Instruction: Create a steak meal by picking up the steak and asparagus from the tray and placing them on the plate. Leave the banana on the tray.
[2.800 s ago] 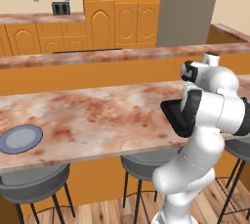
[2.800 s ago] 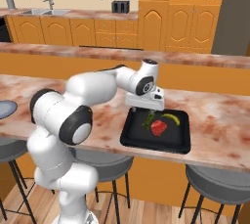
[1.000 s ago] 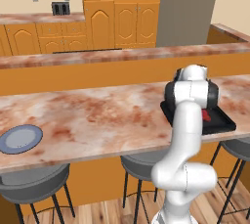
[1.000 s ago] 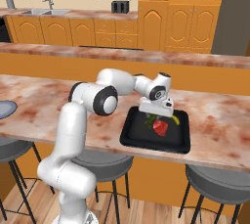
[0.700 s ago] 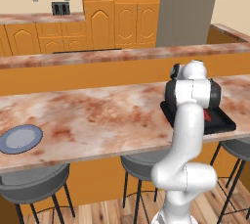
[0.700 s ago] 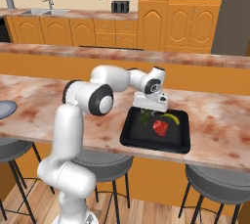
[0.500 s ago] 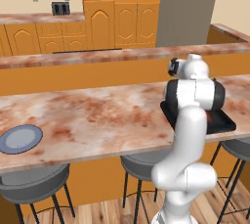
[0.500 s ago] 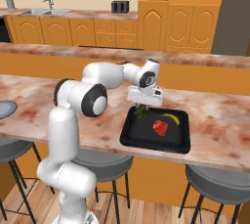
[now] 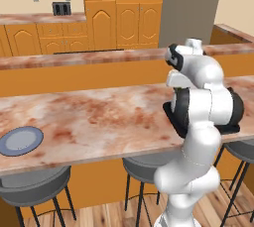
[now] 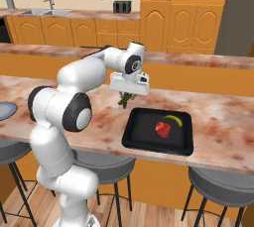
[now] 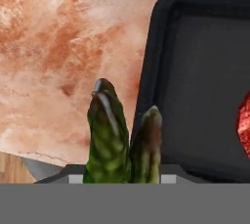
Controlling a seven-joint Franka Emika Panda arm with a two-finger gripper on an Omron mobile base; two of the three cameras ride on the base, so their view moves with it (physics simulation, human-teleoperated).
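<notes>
Nearest in the hand view, the asparagus (image 11: 119,140) rises between the finger tips, two green spears side by side, with the counter and the black tray (image 11: 161,56) below them. From the right, the gripper (image 10: 127,93) hangs above the counter just left of the tray (image 10: 144,141), jaws clamped on the asparagus (image 10: 125,100), which dangles clear of the surface. So, as I judge it, the first pick is made and the carry is in hand.

On the tray lie one steak (image 10: 162,129), red and flat near the middle, and one banana (image 10: 173,120) just beyond it, nearly touching. The steak's edge also shows red at the side of the hand view (image 11: 244,123).

Far off to the left along the counter (image 9: 99,117) sits the single plate (image 9: 21,141), bare, well apart from the tray; its rim shows at the left edge of the right view (image 10: 5,110).

Nothing is on the plate yet. Left to do: bring the asparagus across and set it down, then come back for the steak. The banana is where it should stay.

Count: one tray, one plate, one steak, one banana, one small bunch of asparagus showing two spears. Three stools (image 9: 34,186) stand under the counter.
</notes>
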